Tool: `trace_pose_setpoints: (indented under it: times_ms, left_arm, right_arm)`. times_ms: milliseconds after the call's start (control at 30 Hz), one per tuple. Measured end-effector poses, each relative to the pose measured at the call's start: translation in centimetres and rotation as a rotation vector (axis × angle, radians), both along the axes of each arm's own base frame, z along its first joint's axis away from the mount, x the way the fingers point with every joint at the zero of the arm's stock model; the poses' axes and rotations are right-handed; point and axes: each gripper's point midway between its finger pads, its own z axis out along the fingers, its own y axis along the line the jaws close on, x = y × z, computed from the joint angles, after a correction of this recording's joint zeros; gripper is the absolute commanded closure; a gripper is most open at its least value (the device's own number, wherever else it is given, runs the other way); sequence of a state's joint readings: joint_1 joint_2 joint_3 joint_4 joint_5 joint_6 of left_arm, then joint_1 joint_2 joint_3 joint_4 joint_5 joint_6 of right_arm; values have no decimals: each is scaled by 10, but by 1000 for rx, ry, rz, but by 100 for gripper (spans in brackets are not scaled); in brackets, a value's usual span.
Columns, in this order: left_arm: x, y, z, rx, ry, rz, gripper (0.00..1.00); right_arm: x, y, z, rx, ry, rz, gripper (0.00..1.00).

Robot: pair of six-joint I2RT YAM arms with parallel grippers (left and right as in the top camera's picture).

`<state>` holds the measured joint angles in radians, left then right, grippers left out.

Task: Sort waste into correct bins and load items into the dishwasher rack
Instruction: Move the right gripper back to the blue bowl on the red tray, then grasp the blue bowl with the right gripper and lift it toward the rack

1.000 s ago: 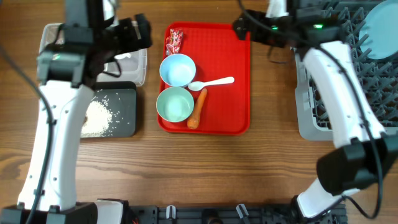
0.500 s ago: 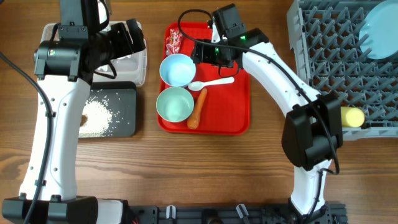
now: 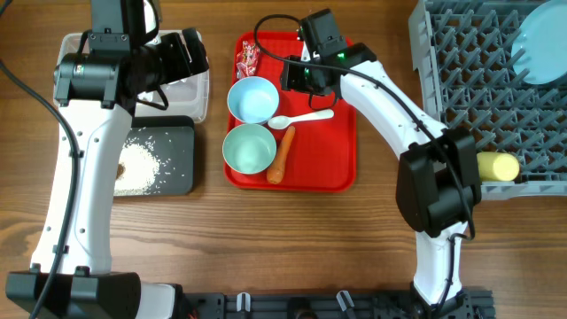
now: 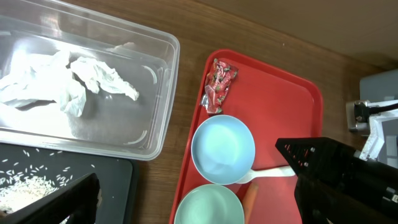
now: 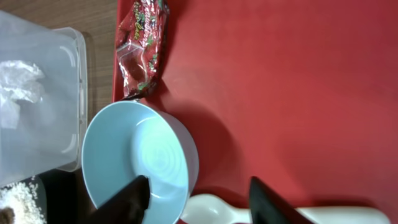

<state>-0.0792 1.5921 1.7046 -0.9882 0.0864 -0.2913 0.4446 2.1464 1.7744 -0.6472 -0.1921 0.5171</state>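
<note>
Waste, by place: crumpled white tissue (image 4: 62,84) lies inside the clear tub (image 4: 163,93), spread over much of its floor, with bare floor toward the wall nearest the tray. Loose rice (image 3: 142,164) is heaped in the black tub (image 3: 177,142), which sits just in front of the clear one, their edges nearly touching. Red candy wrapper (image 5: 142,48) lies in the red tray (image 3: 332,151) at its far left corner, against the rim. Orange carrot (image 3: 282,155) lies lengthwise just beside the nearer bowl (image 3: 249,148), its far tip close to the white spoon (image 3: 306,116). The pale blue bowl and the pale green bowl sit upright along the tray's left edge, the farther bowl (image 3: 252,98) just beside the wrapper. The tray's right half shows bare red floor. Dishwasher rack (image 3: 469,89), right of the tray and set apart from it, carries the blue plate (image 3: 540,40) at its far right corner and the yellow cup (image 3: 498,167) on its side at the near edge. Right gripper (image 5: 198,183) hovers over the farther bowl's rim and the spoon's scoop, jaws parted, holding nothing. Left gripper (image 4: 186,165) hangs above the seam between clear tub and tray, jaws spread wide, holding nothing.
</note>
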Motion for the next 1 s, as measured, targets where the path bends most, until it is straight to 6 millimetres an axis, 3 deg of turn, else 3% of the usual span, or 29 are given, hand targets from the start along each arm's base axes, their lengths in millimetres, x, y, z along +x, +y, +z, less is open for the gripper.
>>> trace_pose_setpoints:
  times_ms: [167, 433, 733, 1000]
  left_arm:
    - [0, 0, 0, 0, 0, 0, 0]
    - [-1, 0, -1, 1, 7, 0, 0]
    - [-1, 0, -1, 1, 8, 0, 0]
    - [-2, 0, -1, 1, 10, 0, 0]
  right_arm:
    - [-4, 11, -6, -7, -2, 28, 66]
    - [-6, 14, -37, -31, 43, 38, 68]
    - [-7, 28, -40, 11, 41, 62, 69]
    - [-16, 40, -66, 22, 105, 54, 74]
